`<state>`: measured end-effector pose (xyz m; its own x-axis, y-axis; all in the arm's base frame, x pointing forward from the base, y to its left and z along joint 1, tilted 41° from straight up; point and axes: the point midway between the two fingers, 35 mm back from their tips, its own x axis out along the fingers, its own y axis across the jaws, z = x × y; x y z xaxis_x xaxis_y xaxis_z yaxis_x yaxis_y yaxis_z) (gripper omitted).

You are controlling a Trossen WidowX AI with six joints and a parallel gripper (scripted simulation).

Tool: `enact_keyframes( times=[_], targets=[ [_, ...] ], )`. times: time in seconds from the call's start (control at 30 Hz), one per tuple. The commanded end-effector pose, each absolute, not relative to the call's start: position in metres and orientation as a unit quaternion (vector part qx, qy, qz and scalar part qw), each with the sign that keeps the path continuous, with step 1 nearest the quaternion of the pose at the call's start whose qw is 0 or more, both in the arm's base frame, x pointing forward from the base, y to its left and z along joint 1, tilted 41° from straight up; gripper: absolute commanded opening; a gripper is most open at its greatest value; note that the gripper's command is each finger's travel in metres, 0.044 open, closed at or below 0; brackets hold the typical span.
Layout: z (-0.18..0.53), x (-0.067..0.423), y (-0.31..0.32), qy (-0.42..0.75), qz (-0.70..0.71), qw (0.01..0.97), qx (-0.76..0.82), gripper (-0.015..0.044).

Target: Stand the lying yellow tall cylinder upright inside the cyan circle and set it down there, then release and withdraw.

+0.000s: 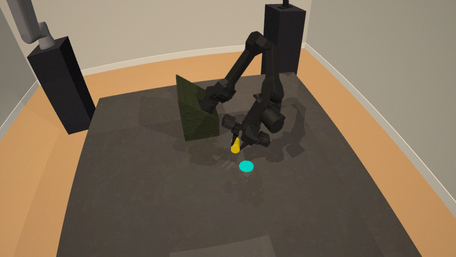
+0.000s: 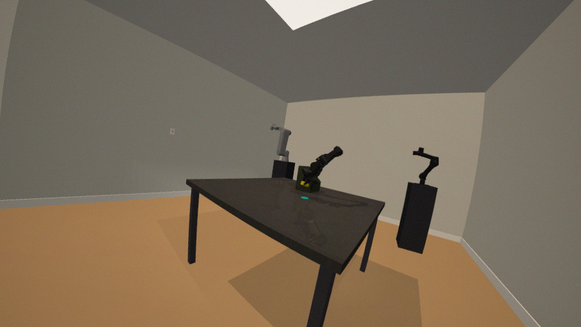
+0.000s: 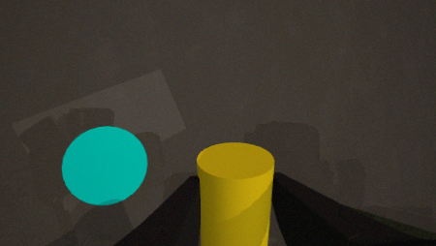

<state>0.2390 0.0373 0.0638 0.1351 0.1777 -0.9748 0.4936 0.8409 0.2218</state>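
My gripper [image 1: 237,140] [image 3: 234,183] is shut on the yellow tall cylinder [image 1: 235,146] [image 2: 303,183] [image 3: 235,194]. It holds the cylinder tilted, its free end pointing up and forward, above the dark table [image 1: 159,198]. The cyan circle [image 1: 246,166] [image 2: 304,197] [image 3: 105,166] is flat on the table, a little in front and to the right of the cylinder in the top view. In the wrist view the circle lies to the left of the cylinder's end. The cylinder is not over the circle.
A dark green wedge block [image 1: 196,111] [image 2: 301,174] stands on the table just behind and to the left of the gripper. Black pedestals [image 1: 60,86] [image 1: 283,38] stand off the table at the back left and back right.
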Motion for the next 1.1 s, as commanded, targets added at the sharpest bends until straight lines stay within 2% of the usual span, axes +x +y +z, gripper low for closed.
enact_keyframes(
  times=[0.0,1.07],
  targets=[
    [0.0633,0.2378,0.0363,0.640,-0.121,0.715,0.254,0.0105],
    [0.0582,0.2394,0.0363,0.577,-0.179,0.767,0.219,0.0105]
  ],
)
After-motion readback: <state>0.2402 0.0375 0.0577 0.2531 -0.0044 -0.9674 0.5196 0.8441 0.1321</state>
